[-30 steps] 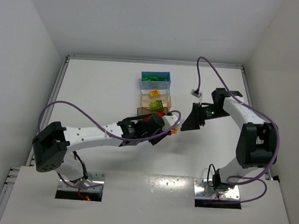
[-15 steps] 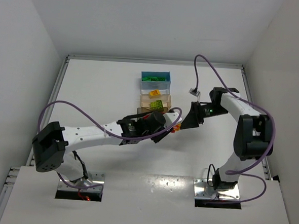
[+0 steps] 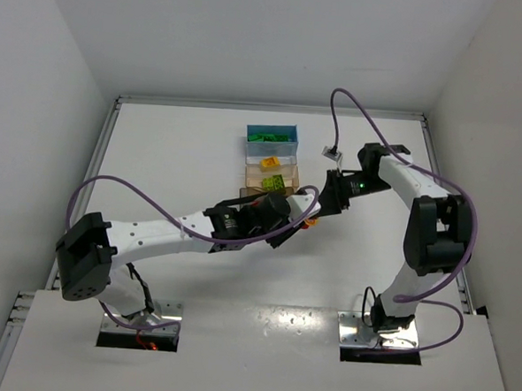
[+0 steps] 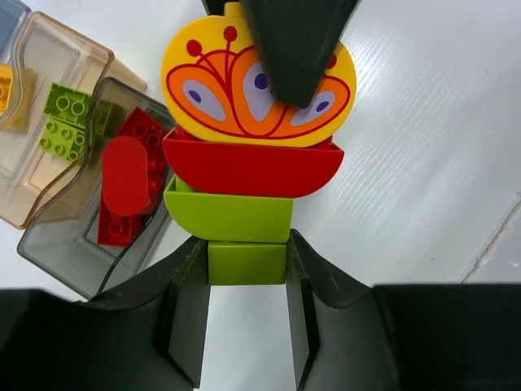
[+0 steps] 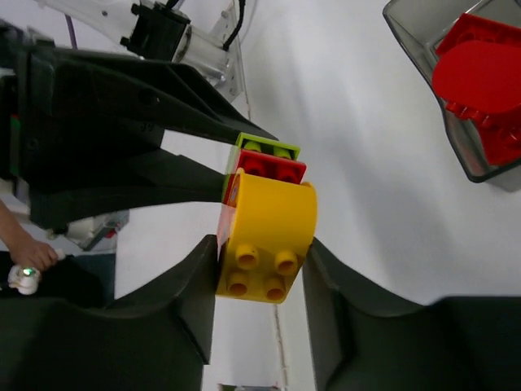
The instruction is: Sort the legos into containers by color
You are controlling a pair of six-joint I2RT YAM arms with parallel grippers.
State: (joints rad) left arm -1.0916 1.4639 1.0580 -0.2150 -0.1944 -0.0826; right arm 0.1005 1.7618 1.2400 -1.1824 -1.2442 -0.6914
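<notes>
A lego clump [image 4: 244, 163] hangs between both grippers above the table: a yellow printed brick [image 4: 259, 90], a red one [image 4: 252, 167], then green ones [image 4: 232, 216]. My left gripper [image 4: 244, 248] is shut on the bottom green brick [image 4: 247, 262]. My right gripper [image 5: 263, 244] is closing on the yellow brick [image 5: 269, 232] at the other end. In the top view the two grippers [image 3: 290, 224] [image 3: 320, 210] meet just right of the grey bin [image 3: 248, 195]. That bin [image 4: 73, 252] holds red bricks [image 4: 126, 183].
The three bins stand in a row, blue [image 3: 272, 136] farthest, tan [image 3: 271, 172] in the middle, grey nearest. The blue one holds green bricks, the tan one yellow and green bricks [image 4: 65, 122]. A purple cable [image 3: 337, 111] loops above the right arm.
My right gripper has moved left to the clump and now has its fingers around the yellow brick. My left gripper has barely moved and still holds the green end.
</notes>
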